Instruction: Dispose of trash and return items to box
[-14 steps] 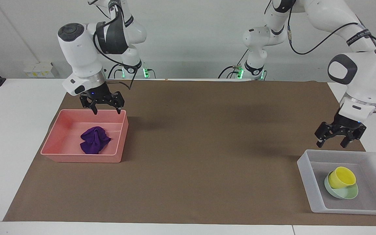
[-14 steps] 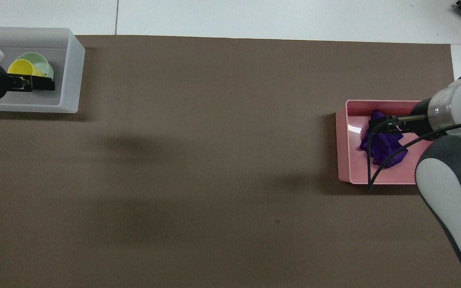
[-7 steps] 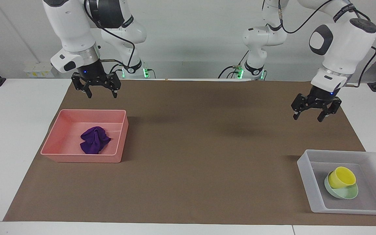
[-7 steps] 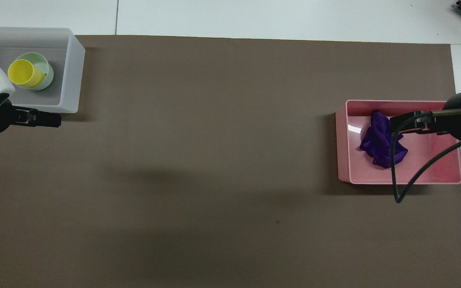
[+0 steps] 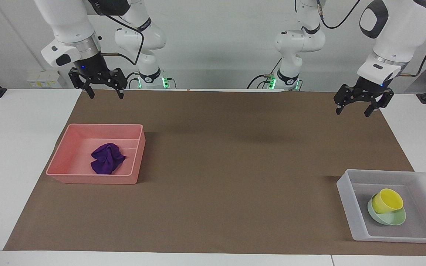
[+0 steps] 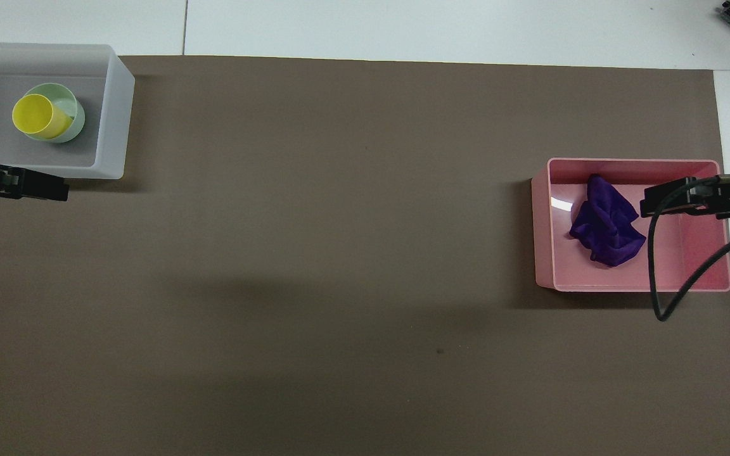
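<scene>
**Both arms lift clear as sorting job looks finished**

Both grippers have risen, the left also drawing back toward the robots, over the last second, away from the trays they hung low over, and each now hangs empty with its fingers spread.

Taking the brown mat (image 5: 235, 166) as the landmark: at the mat's corner farthest from the robots, toward the left arm's end, the box (image 5: 344, 192) holds the yellow cup (image 5: 386, 200), which lies tilted in the mint-green bowl (image 5: 392, 219). Nearer to the robots, toward the right arm's end of the mat, the purple cloth wad (image 5: 107, 159) lies in the pink tray (image 5: 65, 157). Nothing loose remains on the mat, so the task looks complete.

The step in hand appears to be the retreat, and doing it well means going straight up and back, fingers left apart, with no sweep low across either tray's wall.

The left gripper (image 5: 359, 105) hangs high beside the box at the left arm's end, fingers pointing down. The right gripper (image 5: 103, 91) hangs high over the pink tray at the right arm's end, also pointing down, its cable looping from the wrist.
</scene>
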{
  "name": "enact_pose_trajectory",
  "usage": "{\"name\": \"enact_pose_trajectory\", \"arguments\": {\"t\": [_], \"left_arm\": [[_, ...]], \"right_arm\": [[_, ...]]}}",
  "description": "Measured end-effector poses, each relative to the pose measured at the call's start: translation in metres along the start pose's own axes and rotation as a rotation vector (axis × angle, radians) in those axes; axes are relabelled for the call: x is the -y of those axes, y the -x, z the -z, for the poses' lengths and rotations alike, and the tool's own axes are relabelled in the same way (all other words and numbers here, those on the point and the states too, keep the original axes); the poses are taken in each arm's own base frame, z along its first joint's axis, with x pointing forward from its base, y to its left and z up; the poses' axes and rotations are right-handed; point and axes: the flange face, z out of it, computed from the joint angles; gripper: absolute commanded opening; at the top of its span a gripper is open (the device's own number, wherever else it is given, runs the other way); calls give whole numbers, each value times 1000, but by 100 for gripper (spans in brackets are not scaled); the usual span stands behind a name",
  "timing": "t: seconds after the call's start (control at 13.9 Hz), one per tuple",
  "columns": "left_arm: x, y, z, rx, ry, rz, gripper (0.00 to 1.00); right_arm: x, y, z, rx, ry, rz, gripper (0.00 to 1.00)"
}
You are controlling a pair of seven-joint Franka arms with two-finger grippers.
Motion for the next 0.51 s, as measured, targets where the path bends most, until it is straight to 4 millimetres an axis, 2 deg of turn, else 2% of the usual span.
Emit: {"name": "enact_pose_trajectory", "arguments": {"t": [0.29,0.51], "left_arm": [[5,6,-3,53,-8,9,100],[14,9,-5,65,-8,34,100]], "right_arm": [[-5,3,14,0,7,51,100],[-5,3,11,6,8,71,100]]}}
